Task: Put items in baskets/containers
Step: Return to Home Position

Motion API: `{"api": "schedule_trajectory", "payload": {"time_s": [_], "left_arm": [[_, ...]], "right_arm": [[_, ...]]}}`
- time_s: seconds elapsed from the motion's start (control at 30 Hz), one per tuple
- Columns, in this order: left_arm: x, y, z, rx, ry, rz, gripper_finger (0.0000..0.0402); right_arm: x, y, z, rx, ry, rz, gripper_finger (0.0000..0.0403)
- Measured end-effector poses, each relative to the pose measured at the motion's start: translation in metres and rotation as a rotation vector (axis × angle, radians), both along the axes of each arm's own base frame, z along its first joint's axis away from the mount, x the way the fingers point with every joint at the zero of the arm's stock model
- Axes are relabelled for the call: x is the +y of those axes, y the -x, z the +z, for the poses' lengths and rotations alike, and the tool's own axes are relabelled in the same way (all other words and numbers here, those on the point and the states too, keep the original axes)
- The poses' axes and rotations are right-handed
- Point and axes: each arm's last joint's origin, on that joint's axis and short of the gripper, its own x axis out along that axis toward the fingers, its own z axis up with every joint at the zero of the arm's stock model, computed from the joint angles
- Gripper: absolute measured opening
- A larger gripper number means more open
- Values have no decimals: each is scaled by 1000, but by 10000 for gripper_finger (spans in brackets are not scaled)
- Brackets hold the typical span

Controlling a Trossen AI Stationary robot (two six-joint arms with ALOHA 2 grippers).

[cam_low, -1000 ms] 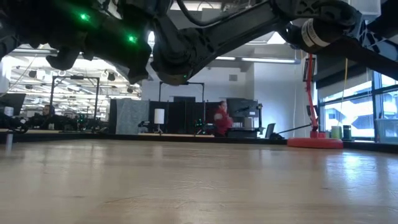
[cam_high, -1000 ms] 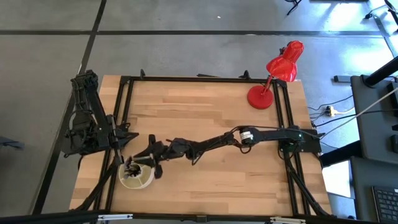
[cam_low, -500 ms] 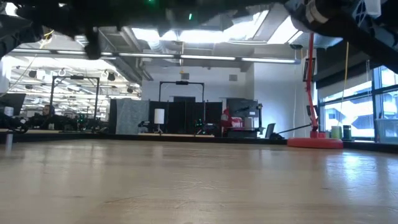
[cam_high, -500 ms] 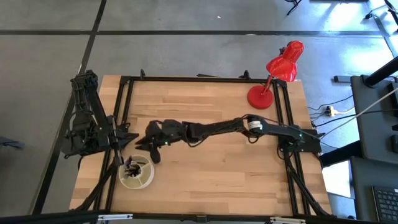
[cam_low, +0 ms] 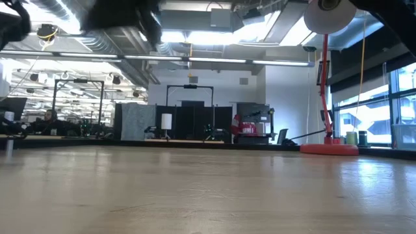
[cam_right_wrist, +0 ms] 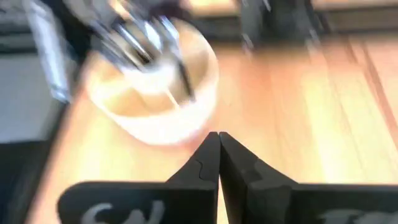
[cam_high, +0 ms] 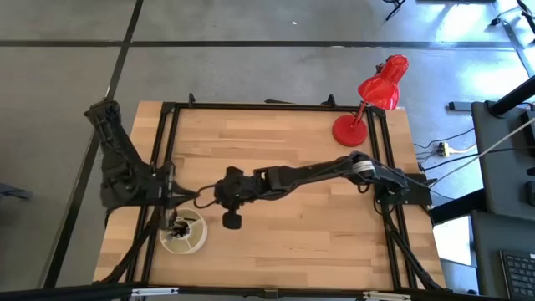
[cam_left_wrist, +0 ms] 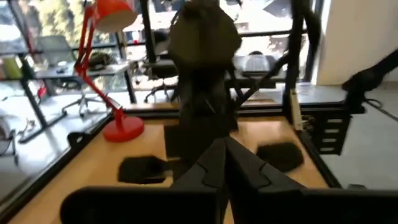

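The round cream-white container (cam_high: 189,239) stands near the table's near left corner, and several dark brushes (cam_high: 177,225) stand in it, leaning on its inner dividers. The right wrist view shows the container (cam_right_wrist: 152,109) and the brushes (cam_right_wrist: 140,37) ahead of the shut fingers. My right gripper (cam_high: 207,200) hangs shut and empty just above and to the far right of the container, slanting down. My left gripper (cam_high: 189,198) is shut and empty too, level, pointing at the right gripper tip to tip. Its shut fingers (cam_left_wrist: 225,149) face the right arm.
A red desk lamp (cam_high: 372,100) stands at the far right corner with its base (cam_high: 350,131) on the table, and the low view shows it too (cam_low: 328,148). Bare wood lies in the table's middle and near right. Black frame rails run along the edges.
My right gripper has moved away from above the container, drawn back toward the table's right, tipped up from pointing down to a shallow slant, and shut with nothing in it. My left gripper has swung a little toward the near edge and rolled. The brushes stay in the container.
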Motion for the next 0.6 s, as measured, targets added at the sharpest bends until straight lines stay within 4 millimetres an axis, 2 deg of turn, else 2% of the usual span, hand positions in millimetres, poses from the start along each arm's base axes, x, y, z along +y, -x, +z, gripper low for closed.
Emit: {"api": "schedule_trajectory", "payload": {"time_s": [0.17,0.3,0.47,0.6], "left_arm": [[12,-21,-12,82,13,48,3],[19,-33,-19,134,21,74,3],[23,-42,-23,166,17,75,3],[26,-51,-26,177,10,127,5]], "right_arm": [[2,6,-37,81,13,-61,3],[9,22,-42,3,11,-44,2],[4,68,-31,-151,23,-97,2],[-8,108,-42,-298,-44,-60,2]]}}
